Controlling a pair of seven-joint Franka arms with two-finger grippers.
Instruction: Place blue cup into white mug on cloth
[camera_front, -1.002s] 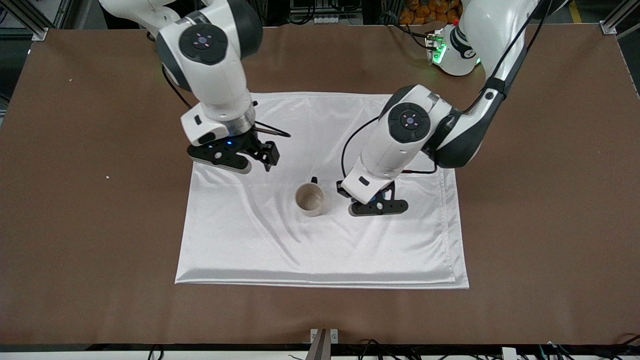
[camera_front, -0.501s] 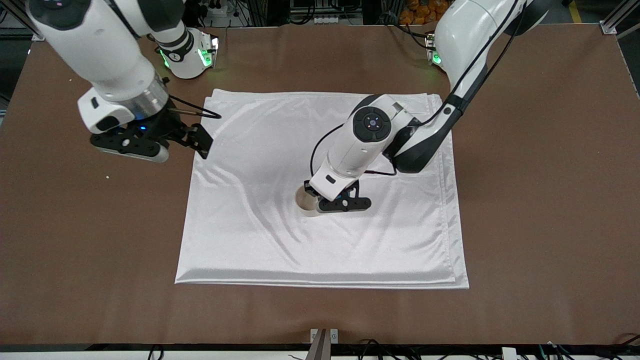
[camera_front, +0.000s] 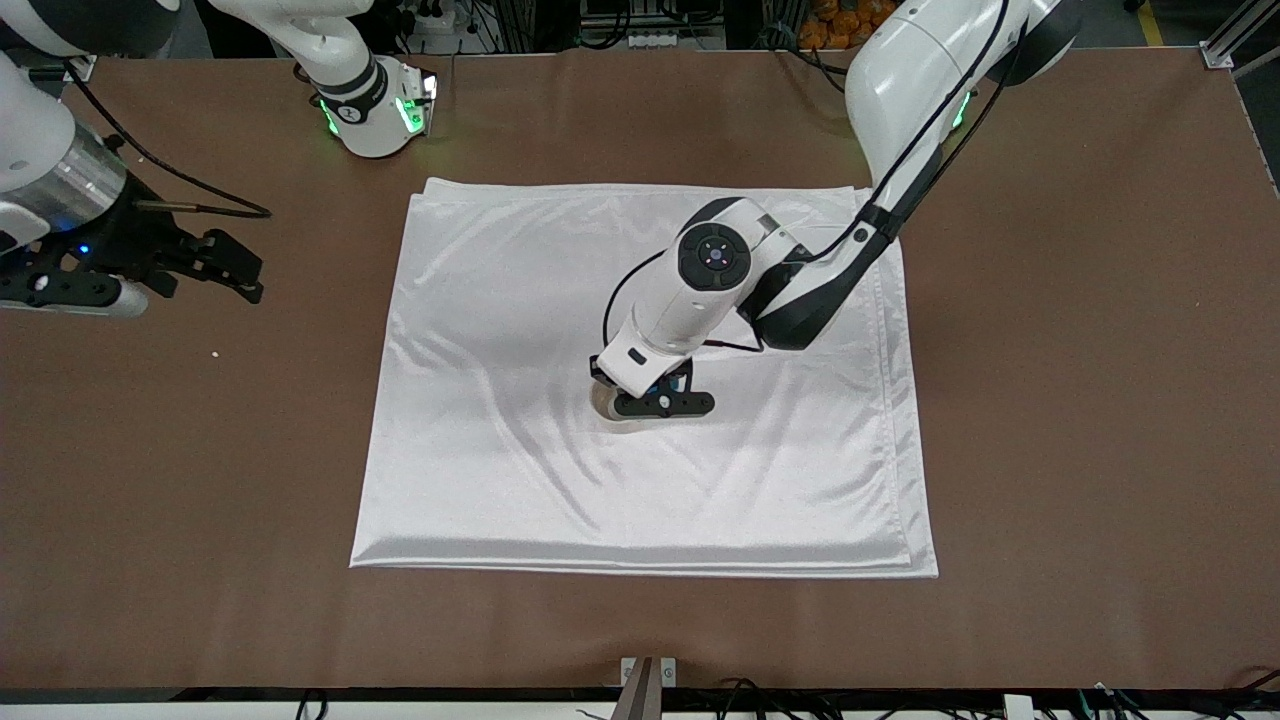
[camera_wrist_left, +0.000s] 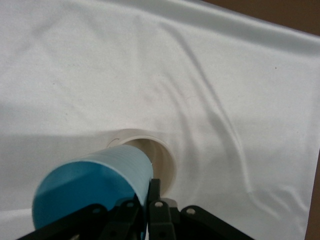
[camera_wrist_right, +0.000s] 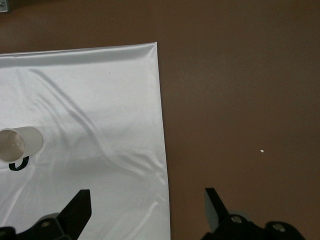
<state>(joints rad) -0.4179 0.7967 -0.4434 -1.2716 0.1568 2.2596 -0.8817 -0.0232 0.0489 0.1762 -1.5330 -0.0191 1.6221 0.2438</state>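
Both arms wear glossy white shells with dark grey joint bands. A round black cap with tiny lights marks the left arm's wrist. Thin black cables trail along each. Green lights glow at the bases; the pincers are black.

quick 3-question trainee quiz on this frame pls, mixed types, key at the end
1. True or false: the blue cup already sits inside the white mug.
2. Which gripper has the cup? A) the left gripper, over the mug on the cloth; B) the right gripper, over the bare table toward the right arm's end.
3. Fill in: the right gripper's fingers are ____.

Key
1. False. The left wrist view shows the cup clamped in the left gripper, beside and above the mug's open mouth.
2. A
3. open; it holds nothing and the right arm is moving away.
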